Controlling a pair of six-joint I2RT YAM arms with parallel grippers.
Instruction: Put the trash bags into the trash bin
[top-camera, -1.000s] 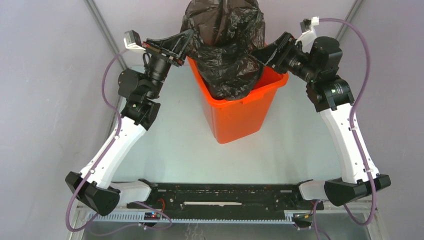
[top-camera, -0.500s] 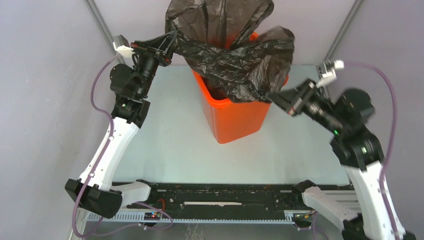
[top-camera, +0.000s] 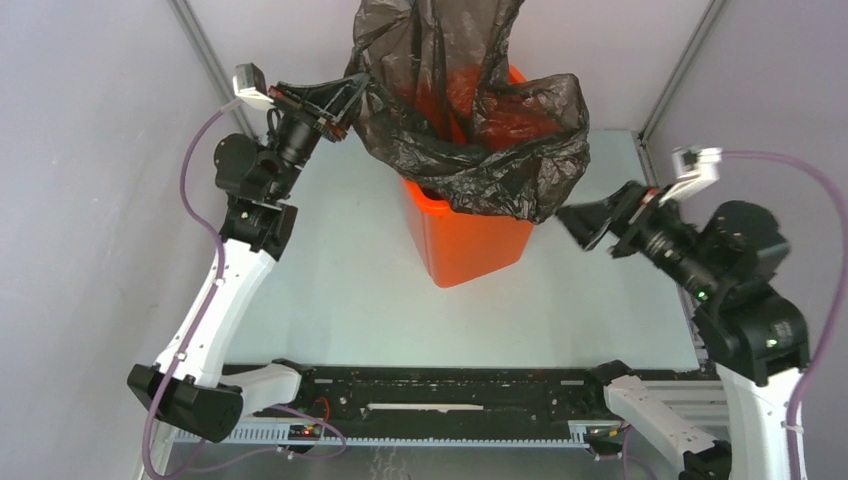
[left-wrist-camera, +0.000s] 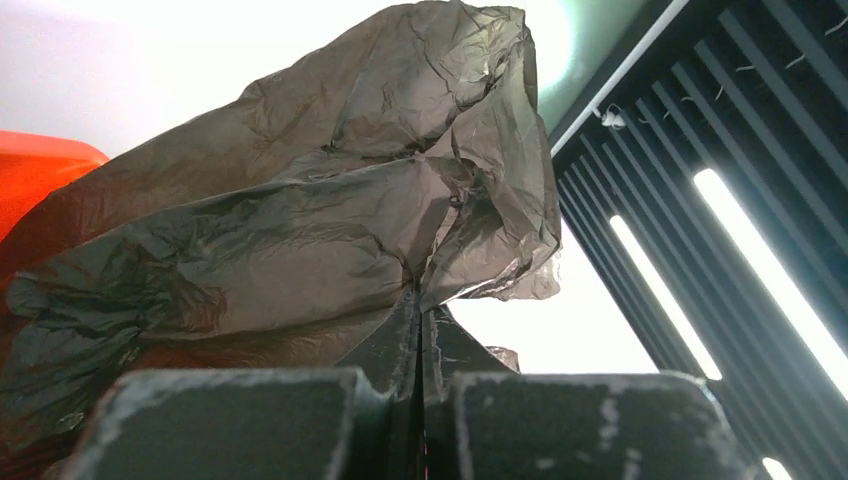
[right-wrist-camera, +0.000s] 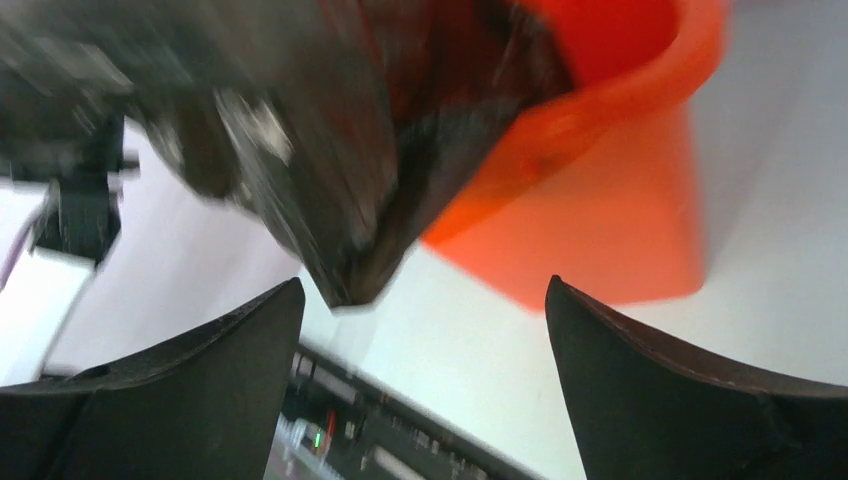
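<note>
Left end effector (top-camera: 352, 92) clamped shut on the edge of the crinkly black plastic trash bag (top-camera: 500, 160). The bag is draped over the mouth of the bright orange square plastic bin (top-camera: 470, 245), partly inside and spilling over the right rim. The right end effector (top-camera: 578, 222) has its fingers apart, empty, just beside the bag's hanging corner. Bin upright on the pale tabletop (top-camera: 340, 285).

Arms raised, left claw (top-camera: 352, 92) pinched closed far forward, right claw (top-camera: 578, 226) gaping out sideways

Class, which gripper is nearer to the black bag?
Left. The left gripper is shut on the bag at its edge; the right gripper is open, just off its hanging corner.
</note>
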